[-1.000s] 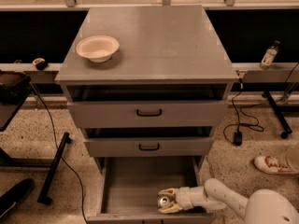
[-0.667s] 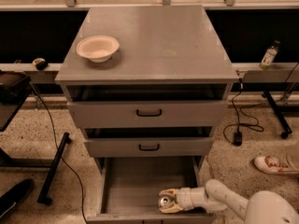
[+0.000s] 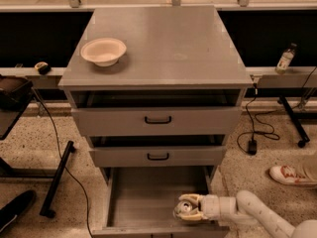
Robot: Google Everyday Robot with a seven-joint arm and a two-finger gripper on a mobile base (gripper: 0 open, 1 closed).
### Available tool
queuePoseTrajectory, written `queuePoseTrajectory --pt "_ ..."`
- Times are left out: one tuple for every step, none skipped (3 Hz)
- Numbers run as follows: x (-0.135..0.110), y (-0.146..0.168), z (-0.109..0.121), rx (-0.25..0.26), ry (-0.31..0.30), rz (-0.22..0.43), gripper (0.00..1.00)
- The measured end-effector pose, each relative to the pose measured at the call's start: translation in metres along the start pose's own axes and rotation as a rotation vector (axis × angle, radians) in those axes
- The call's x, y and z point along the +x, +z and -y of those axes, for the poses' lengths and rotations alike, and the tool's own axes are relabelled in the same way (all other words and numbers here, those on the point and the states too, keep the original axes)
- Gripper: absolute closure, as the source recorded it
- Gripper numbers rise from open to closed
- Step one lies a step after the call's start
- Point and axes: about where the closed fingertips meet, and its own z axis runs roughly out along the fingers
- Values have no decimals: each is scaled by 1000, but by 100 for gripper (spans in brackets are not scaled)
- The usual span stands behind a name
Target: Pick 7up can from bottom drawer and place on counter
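Observation:
The bottom drawer (image 3: 143,192) is pulled open, plain grey inside. The 7up can (image 3: 184,207) is near its front right corner, silver top up. My gripper (image 3: 185,208) reaches in from the lower right on a white arm (image 3: 247,207), with one finger (image 3: 192,199) behind the can and one in front, closed around it. The can is lifted above the drawer floor. The counter (image 3: 168,38) is the wide grey top of the cabinet.
A cream bowl (image 3: 103,50) sits on the counter's left side. Two shallower drawers with black handles (image 3: 158,119) overhang the bottom drawer. A small clear bottle (image 3: 285,58) stands on a ledge at right. Cables and a shoe (image 3: 290,175) lie on the floor.
The gripper and can have moved up and a little to the right.

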Motion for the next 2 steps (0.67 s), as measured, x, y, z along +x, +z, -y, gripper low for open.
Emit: queuePoseTrajectory --pt "-74 -55 -7 -14 -50 43 100" --pt "-145 -91 -14 -87 -77 50 100"
